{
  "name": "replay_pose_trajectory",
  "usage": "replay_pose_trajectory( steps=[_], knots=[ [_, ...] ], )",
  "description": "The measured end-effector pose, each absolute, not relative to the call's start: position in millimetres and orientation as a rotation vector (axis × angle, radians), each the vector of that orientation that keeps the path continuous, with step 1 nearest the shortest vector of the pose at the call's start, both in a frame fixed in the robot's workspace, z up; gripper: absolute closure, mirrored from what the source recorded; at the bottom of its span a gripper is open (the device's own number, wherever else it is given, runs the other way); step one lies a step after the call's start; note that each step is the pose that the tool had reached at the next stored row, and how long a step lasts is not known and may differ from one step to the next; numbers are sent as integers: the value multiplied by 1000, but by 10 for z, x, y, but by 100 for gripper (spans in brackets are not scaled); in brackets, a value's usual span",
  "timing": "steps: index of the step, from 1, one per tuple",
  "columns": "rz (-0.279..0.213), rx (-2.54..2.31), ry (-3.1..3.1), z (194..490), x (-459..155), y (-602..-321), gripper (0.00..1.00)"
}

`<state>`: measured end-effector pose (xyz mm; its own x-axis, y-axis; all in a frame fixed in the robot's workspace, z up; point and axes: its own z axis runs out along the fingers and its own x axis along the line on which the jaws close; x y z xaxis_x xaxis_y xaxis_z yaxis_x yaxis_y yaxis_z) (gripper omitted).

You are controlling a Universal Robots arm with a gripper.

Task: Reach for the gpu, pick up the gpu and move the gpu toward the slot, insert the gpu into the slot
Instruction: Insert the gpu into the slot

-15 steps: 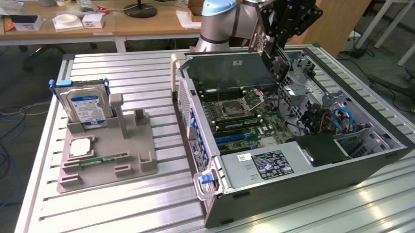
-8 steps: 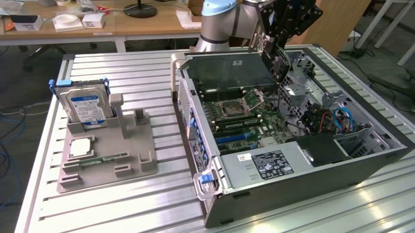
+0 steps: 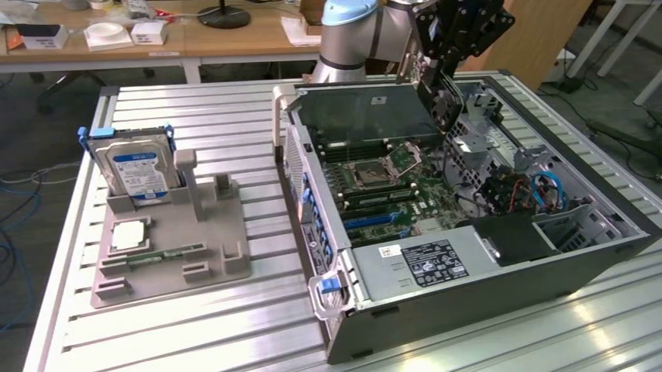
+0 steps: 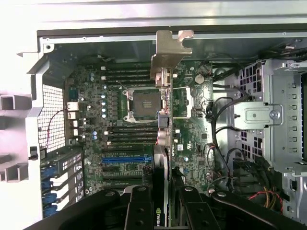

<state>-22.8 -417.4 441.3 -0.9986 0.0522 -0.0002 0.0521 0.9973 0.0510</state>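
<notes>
My gripper (image 3: 443, 66) hangs over the far end of the open computer case (image 3: 342, 310), shut on the gpu (image 3: 441, 93), which hangs below it over the motherboard. In the wrist view the gpu (image 4: 165, 110) runs edge-on away from the black fingers (image 4: 139, 211), with its silver end bracket (image 4: 168, 52) at the far end, and my gripper (image 4: 163, 213) clamps it from both sides. The blue slot (image 4: 125, 160) lies on the motherboard to one side of the card, apart from it. In the exterior view the slot (image 3: 373, 219) sits near the power supply, nearer the camera than the card.
The square processor socket (image 3: 373, 174) and black memory strips (image 4: 127, 136) lie on the board. A drive cage (image 4: 283, 115) and loose cables (image 3: 538, 190) fill the case's right side. A hard drive (image 3: 139, 167) stands on a grey holder (image 3: 170, 248) at the exterior view's left.
</notes>
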Motion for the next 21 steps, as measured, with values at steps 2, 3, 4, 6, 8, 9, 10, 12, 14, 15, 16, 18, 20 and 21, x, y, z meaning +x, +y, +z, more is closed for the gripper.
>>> replay_pose_trajectory(
  steps=[2,3,4,6,8,9,10,12,14,15,16,18,20,21],
  knots=[
    [80,40,3139,4414,-229,-4174,74],
    [80,17,3140,4414,-229,-4174,74],
    [80,-6,3140,4413,-229,-4175,74],
    [80,-54,3141,4413,-229,-4175,74],
    [80,-100,3140,4413,-230,-4175,74],
    [80,-120,3140,4413,-231,-4175,74],
    [80,-140,3139,4413,-232,-4175,74],
    [80,-181,3138,4413,-234,-4176,74],
    [80,-218,3136,4412,-236,-4178,74],
    [80,-237,3135,4411,-239,-4180,74],
    [80,-253,3134,4410,-242,-4181,74],
    [80,-280,3132,4411,-247,-4187,74],
    [80,-302,3131,4410,-250,-4194,74],
    [80,-315,3130,4409,-250,-4197,74]
  ],
)
